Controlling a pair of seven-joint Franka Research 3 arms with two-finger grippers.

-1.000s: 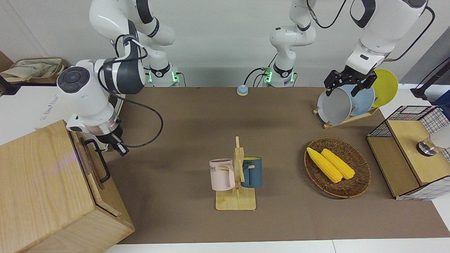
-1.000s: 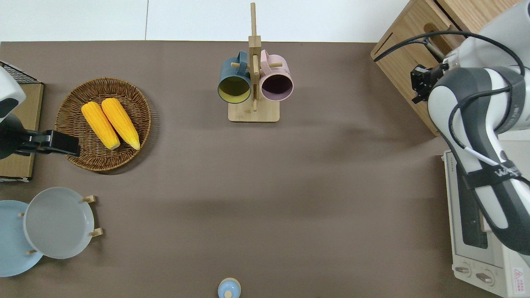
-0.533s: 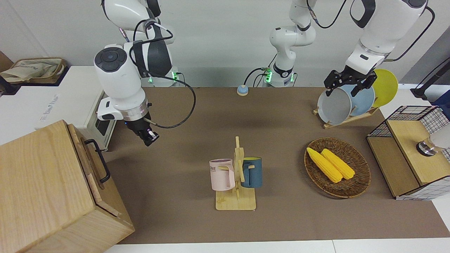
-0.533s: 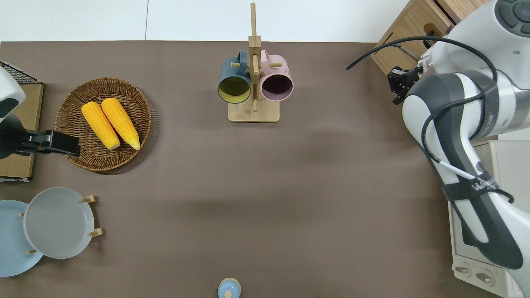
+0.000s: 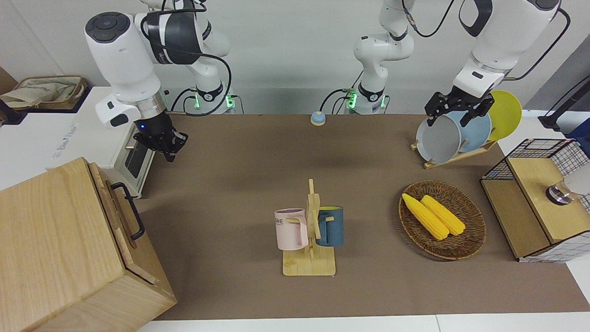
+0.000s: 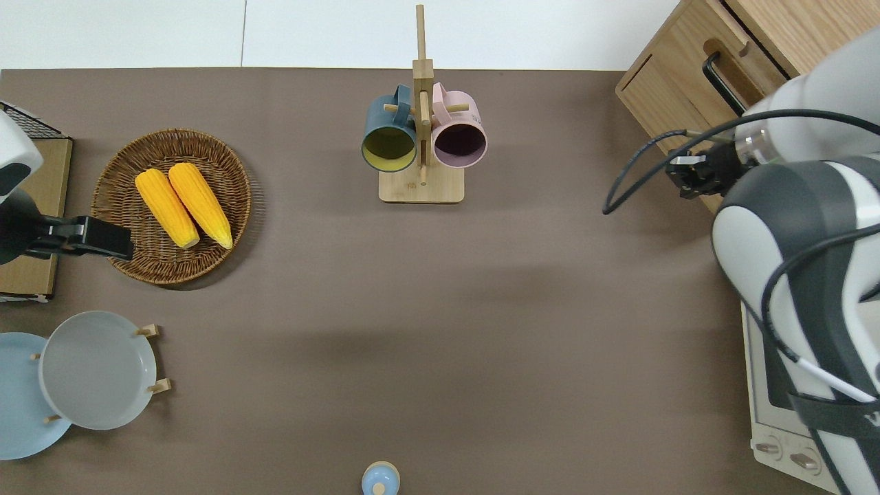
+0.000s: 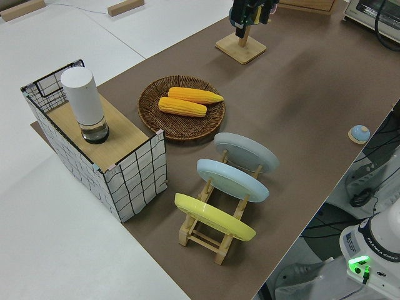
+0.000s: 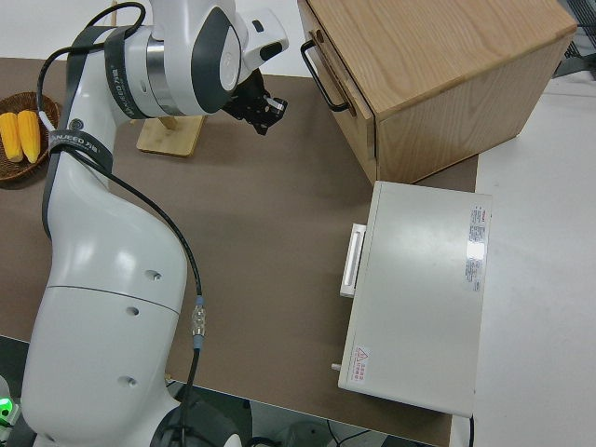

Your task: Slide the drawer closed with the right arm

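Note:
The big pale-wood cabinet stands at the right arm's end of the table. Its drawer has a black loop handle, and its front panel lies close against the cabinet body; it also shows in the overhead view and the right side view. My right gripper is shut and empty, up in the air and apart from the handle. The overhead view shows it over the cabinet's corner nearest the robots, between cabinet and oven. My left arm is parked, its gripper open.
A white oven stands beside the cabinet, nearer the robots. A mug rack stands mid-table. A wicker basket with two corn cobs, a plate rack and a wire-mesh box are toward the left arm's end.
My right gripper has lifted away from the drawer's handle and drawn back toward the robots and the oven. The drawer and the left arm have not moved.

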